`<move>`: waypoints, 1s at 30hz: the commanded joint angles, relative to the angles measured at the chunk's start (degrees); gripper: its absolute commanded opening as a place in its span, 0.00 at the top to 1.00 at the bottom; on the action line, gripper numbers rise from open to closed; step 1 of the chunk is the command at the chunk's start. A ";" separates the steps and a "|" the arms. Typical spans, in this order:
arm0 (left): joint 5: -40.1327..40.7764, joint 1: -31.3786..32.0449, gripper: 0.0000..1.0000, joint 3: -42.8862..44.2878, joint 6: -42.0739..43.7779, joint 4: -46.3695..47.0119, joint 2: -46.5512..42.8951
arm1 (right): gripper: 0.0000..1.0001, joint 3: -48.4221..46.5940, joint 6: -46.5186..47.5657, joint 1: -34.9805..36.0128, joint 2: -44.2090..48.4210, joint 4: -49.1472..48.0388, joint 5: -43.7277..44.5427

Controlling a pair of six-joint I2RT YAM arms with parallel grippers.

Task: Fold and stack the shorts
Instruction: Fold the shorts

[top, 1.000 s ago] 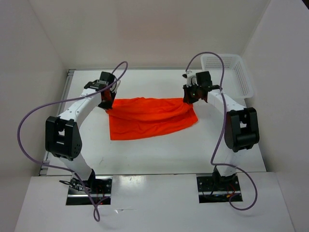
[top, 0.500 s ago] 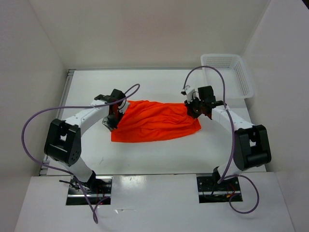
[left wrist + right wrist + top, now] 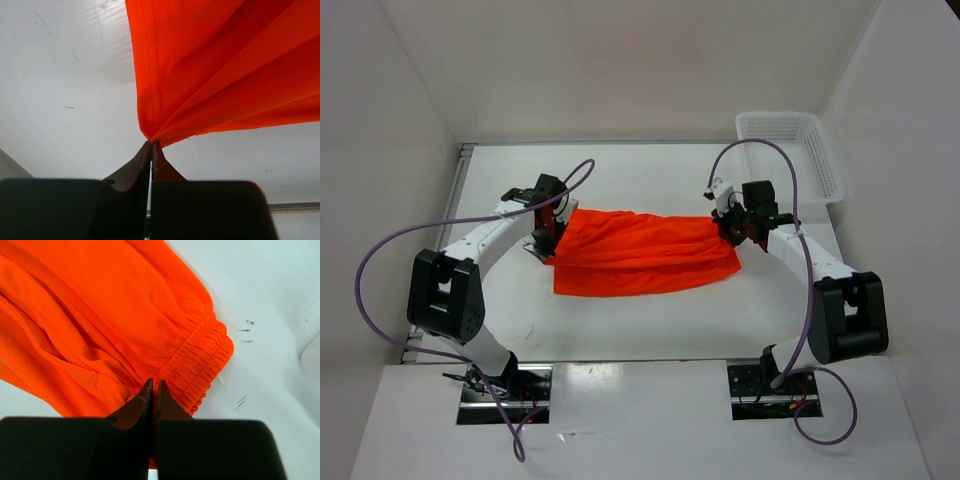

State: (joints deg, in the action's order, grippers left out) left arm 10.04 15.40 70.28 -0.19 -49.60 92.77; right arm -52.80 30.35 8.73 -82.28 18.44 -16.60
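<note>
White table (image 3: 650, 325) between pale walls carries the shorts (image 3: 645, 255), stretched across its middle between the two arms. The left gripper (image 3: 151, 146) is pinched tight on a hem corner at the cloth's left end. The right gripper (image 3: 152, 385) is clamped on the gathered waistband at the right end. A white basket (image 3: 790, 150) sits in the far right corner

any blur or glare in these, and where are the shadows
Top view: even light, no glare, no hard shadows around the shorts. Left wrist view: mesh weave sharp, the left gripper a dark underexposed mass, soft shadow on the table. Right wrist view: fabric crisp too, the right gripper equally dark.
</note>
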 commanded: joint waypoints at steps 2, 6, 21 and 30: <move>-3.79 -0.02 1.00 -1.46 0.19 -2.69 -2.68 | 1.00 1.99 6.37 -0.29 2.65 0.89 0.43; -5.03 3.23 0.70 -4.53 0.19 -3.74 -2.68 | 0.34 4.10 8.85 1.72 4.40 3.79 0.43; -4.07 -0.10 0.63 0.54 0.19 -1.37 -0.05 | 0.57 1.28 9.80 19.37 11.98 3.27 1.66; -6.35 -1.34 0.63 5.66 0.19 3.54 6.88 | 0.51 3.83 14.64 21.85 2.57 0.28 7.45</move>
State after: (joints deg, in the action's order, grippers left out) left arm 5.39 14.15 74.37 -0.16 -48.12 96.71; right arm -49.87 41.74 30.39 -78.74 20.99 -11.99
